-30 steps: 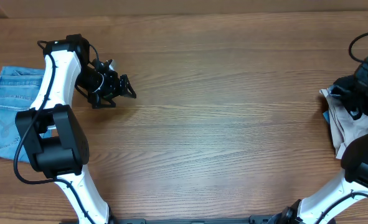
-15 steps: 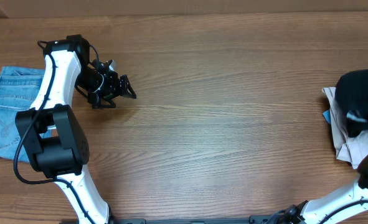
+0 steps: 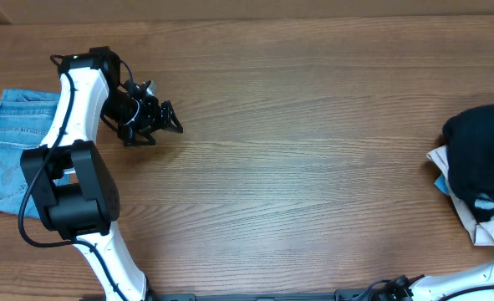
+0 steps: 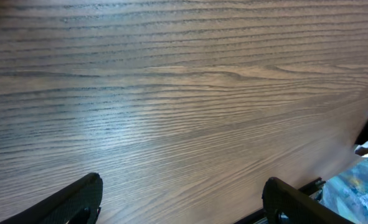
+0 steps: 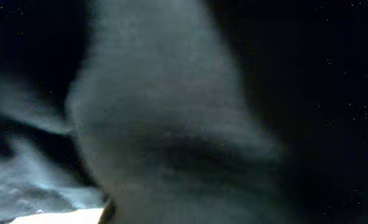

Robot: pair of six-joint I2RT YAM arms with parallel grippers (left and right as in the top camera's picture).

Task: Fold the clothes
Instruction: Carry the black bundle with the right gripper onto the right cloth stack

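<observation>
1. The black garment point(image 3: 481, 155) sits bunched in a mound at the right edge of the counter point(image 3: 313, 184), partly over the white garments point(image 3: 472, 226).
2. I judge it light, limp and not slippery. It will sag and drag, so I'd take a hem or shoulder corner, not the bulk.
3. The left claw point(image 3: 176, 118) is spread and empty over bare wood. The jeans point(image 3: 4, 159) lie at the far left.
4. The right claw is hidden. Its camera shows only dark cloth close up, so I cannot tell whether it is pinching anything.
5. I see no bin or basket. The clothes lie straight on the counter.
</observation>
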